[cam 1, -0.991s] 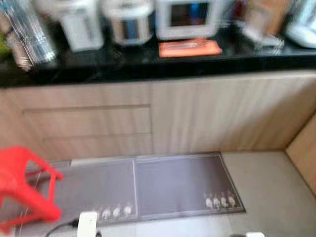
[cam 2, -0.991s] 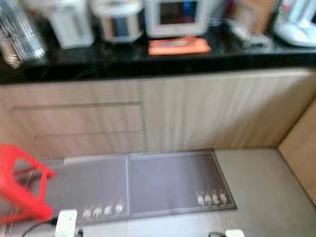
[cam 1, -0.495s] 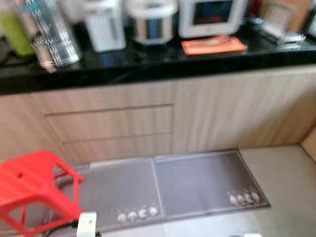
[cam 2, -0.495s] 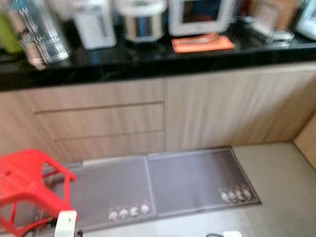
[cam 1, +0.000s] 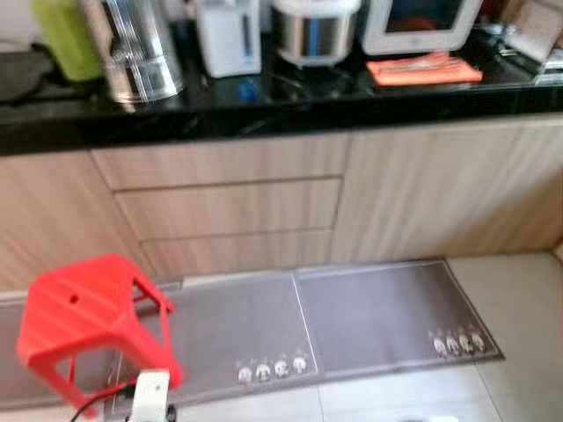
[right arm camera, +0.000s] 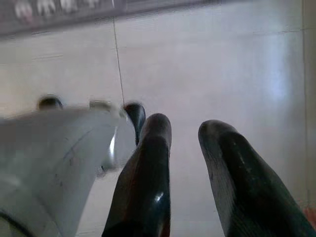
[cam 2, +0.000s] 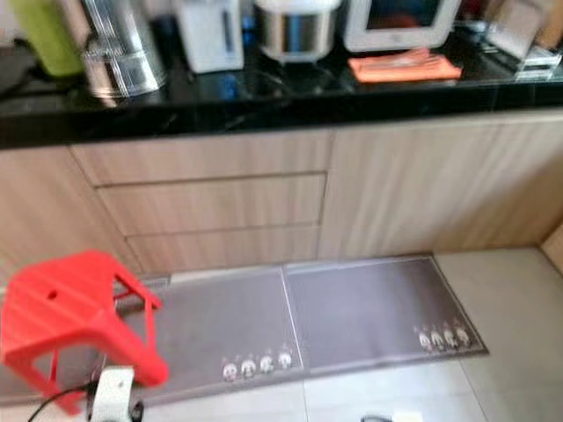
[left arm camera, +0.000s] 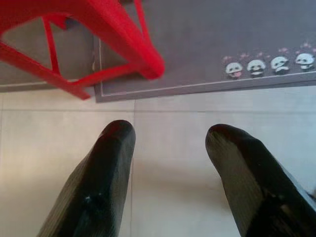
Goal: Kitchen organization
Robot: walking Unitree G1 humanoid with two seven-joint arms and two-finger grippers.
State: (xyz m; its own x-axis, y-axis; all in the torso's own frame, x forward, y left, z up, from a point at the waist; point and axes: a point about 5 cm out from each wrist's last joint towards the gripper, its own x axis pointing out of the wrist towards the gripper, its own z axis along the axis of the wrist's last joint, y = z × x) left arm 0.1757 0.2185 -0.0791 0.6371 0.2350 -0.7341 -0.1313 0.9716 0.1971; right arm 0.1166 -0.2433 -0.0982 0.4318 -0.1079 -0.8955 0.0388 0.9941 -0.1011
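A black countertop (cam 1: 290, 101) carries a green container (cam 1: 63, 35), a steel canister (cam 1: 136, 53), a white kettle (cam 1: 229, 35), a steel rice cooker (cam 1: 312, 31), a white appliance (cam 1: 422, 18) and an orange cloth (cam 1: 424, 69). Both arms hang low over the floor. My left gripper (left arm camera: 170, 136) is open and empty above pale tiles, close to a leg of the red stool (left arm camera: 118, 34). My right gripper (right arm camera: 183, 128) is open by a narrow gap, also empty, above bare tiles.
Wooden cabinets with three drawers (cam 1: 224, 207) stand below the counter. A grey mat (cam 1: 378, 308) with small panda prints lies before them. The red stool (cam 1: 88, 316) stands tilted at the left on the mat. Pale tile floor (cam 2: 387, 396) runs along the front.
The whole picture has shifted right, so the camera has turned left. More of the stool and the green container has come into view. The arms still hang low.
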